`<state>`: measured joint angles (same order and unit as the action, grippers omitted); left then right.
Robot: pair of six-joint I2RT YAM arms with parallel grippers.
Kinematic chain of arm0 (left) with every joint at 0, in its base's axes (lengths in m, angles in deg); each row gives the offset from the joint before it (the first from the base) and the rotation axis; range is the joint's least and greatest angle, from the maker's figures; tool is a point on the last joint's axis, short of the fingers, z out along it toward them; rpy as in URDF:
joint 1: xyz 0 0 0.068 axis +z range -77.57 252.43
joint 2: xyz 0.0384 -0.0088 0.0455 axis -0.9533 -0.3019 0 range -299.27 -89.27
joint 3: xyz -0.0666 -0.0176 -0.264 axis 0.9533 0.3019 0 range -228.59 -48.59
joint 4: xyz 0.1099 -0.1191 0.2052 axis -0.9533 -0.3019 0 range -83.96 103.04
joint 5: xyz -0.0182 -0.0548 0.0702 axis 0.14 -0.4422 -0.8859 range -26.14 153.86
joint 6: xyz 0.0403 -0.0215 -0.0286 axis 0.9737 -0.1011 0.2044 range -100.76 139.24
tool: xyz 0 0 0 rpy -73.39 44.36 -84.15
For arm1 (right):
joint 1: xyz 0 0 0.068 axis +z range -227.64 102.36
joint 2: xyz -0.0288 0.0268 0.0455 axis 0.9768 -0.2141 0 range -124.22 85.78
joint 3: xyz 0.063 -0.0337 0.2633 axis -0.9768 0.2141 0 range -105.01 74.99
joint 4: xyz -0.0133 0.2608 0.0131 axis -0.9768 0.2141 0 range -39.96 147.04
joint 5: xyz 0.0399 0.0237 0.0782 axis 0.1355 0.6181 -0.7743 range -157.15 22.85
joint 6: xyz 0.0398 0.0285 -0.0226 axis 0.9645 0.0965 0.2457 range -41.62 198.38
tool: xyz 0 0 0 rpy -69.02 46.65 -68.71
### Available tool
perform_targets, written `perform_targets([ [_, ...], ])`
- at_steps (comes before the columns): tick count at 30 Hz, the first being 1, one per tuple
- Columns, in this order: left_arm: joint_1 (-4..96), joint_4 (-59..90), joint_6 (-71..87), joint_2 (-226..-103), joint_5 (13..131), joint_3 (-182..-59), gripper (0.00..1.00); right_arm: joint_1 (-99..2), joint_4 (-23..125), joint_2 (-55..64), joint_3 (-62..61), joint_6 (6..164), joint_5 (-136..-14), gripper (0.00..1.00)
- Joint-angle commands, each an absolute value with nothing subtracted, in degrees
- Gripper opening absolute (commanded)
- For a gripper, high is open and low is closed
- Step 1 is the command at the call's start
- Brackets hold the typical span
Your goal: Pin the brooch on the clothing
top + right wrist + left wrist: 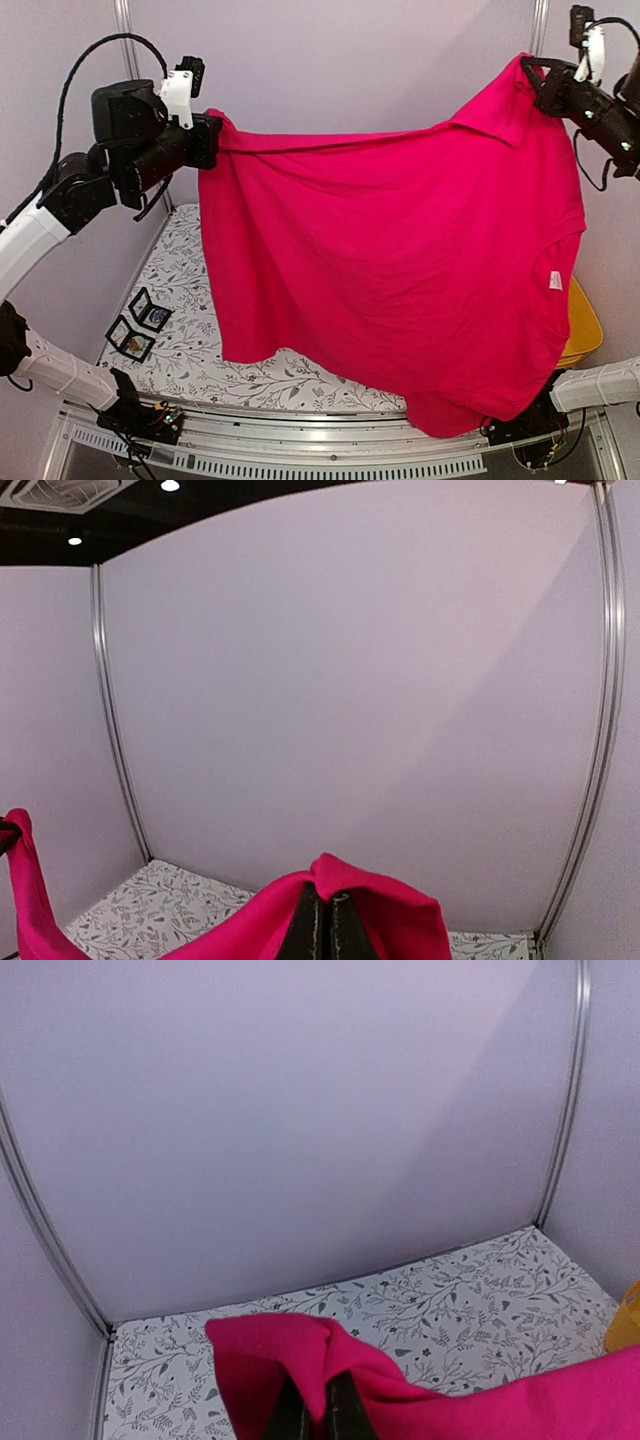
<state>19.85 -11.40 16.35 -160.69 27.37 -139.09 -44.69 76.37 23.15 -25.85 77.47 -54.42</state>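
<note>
The clothing, a bright red T-shirt (pixel 390 250), hangs spread in the air above the table, stretched between both arms. My left gripper (pixel 210 140) is shut on its upper left edge, and in the left wrist view the red cloth (pixel 270 1350) bunches over the closed gripper (pixel 318 1385). My right gripper (pixel 535 75) is shut on the upper right corner, higher than the left; there the fabric (pixel 390 905) folds over the closed gripper (pixel 322 900). A small white label (pixel 553 281) shows near the shirt's right edge. I cannot make out the brooch itself.
Two small black open cases (pixel 140 325) lie on the floral tablecloth (pixel 180 260) at the left front. A yellow object (pixel 585 325) sits at the table's right edge, behind the shirt. Pale walls enclose the back and sides. The shirt's lower hem hangs over the front rail (pixel 300 440).
</note>
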Motion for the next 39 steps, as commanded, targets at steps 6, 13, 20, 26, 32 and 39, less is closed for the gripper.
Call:
perform_targets([
  [6, 43.74, -7.08, 1.55, -178.16, 45.35, -125.83, 0.0, -54.42, 65.84, -6.11, -14.89, 82.7, -52.06, 0.0],
  [13, 52.04, -5.17, 0.53, -206.26, 48.56, -142.55, 0.0, -57.41, 67.47, -43.06, -40.47, 83.55, -54.67, 0.0],
  [20, 52.43, -8.61, 1.78, -225.23, 48.0, -163.54, 0.0, -60.53, 61.29, -57.19, -51.23, 88.11, -60.88, 0.0],
  [26, 53.4, -8.06, 1.42, -230.49, 47.24, -168.85, 0.07, -64.7, 52.62, -58.99, -51.28, 97.6, -72.56, 0.0],
  [32, 56.76, -6.21, -0.58, -231.9, 46.86, -171.47, 0.49, -68.7, 46.63, -61.14, -52.85, 111.01, -76.61, 0.33],
  [39, 57.8, -11.49, 3.87, -224.93, 48.29, -171.51, 0.8, -70.43, 57.54, -58.06, -57.22, 108.43, -74.77, 0.73],
])
